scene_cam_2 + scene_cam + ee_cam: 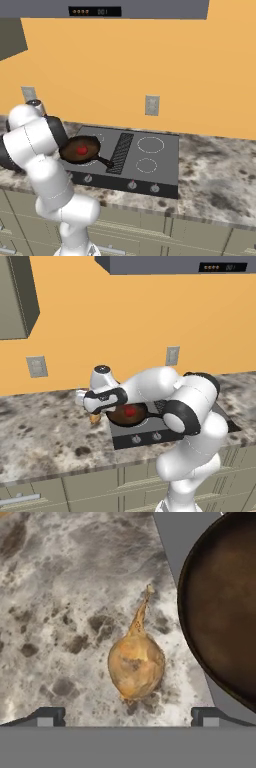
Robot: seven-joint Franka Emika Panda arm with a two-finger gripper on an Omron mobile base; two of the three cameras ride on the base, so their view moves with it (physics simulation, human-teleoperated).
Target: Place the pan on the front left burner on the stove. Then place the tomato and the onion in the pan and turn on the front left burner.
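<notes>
I see the gripper (127, 717) spread fully wide, its 2 fingertips (47, 716) on either side of the onion (136, 664), holding and touching nothing. The onion lies on the marbled surface (55, 612), just beside the stove (172, 547) edge. The pan (80, 150) sits on the front left burner (92, 161) with the tomato (82, 149) inside. My arm hides part of the onion in the left base view.

The pan (80, 149) sits on the stove (150, 170), at its left side, with the tomato (82, 149) inside. The onion (136, 664) lies on the counter (55, 612) just left of the stove.
</notes>
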